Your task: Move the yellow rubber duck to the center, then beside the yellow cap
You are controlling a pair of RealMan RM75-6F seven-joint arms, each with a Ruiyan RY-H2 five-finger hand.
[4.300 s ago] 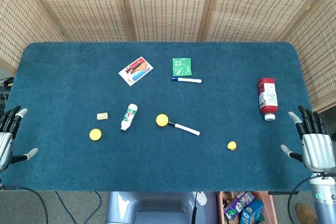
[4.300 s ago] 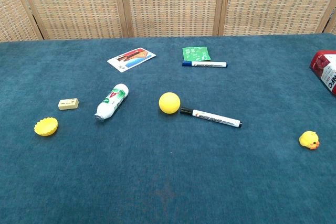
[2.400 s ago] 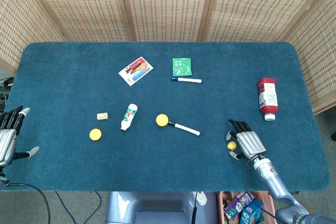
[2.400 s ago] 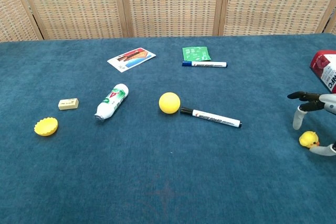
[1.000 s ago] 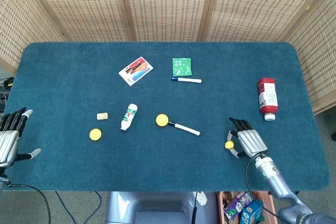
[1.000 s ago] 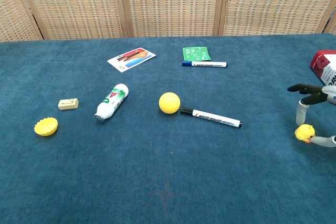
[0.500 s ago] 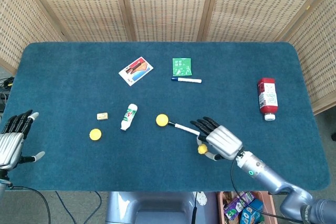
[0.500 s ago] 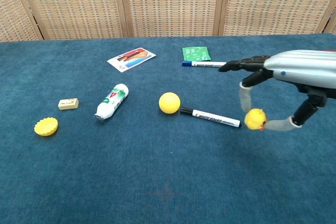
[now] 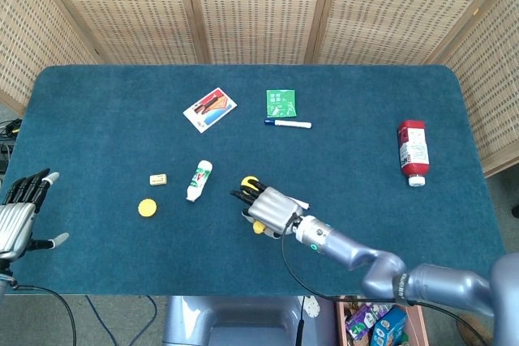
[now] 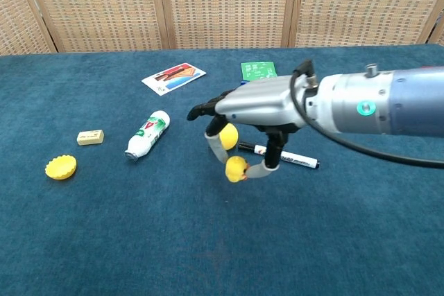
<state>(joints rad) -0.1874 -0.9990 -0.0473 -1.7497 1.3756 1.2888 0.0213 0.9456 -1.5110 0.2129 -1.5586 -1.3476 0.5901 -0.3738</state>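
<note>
The yellow rubber duck [image 10: 236, 169] [image 9: 259, 228] hangs just above the blue cloth near the table's middle, pinched between thumb and a finger of my right hand [image 10: 253, 112] [image 9: 268, 207]. That hand reaches in from the right and covers part of the yellow ball [image 10: 227, 136] and the black-capped marker [image 10: 295, 160]. The yellow cap [image 10: 60, 167] [image 9: 147, 207] lies far to the left on the cloth. My left hand [image 9: 20, 215] hovers at the table's left edge, fingers spread, holding nothing; it shows only in the head view.
Between duck and cap lie a small white bottle [image 10: 147, 134] and a beige eraser [image 10: 90, 137]. Further back are a picture card [image 10: 173, 77], a green packet [image 10: 259, 69] and a blue-capped marker [image 9: 287, 124]. A red bottle [image 9: 412, 151] lies at the right.
My right hand carried the pinched duck leftward from the right side of the table to the middle, now over the ball and marker. The left hand stayed put.
</note>
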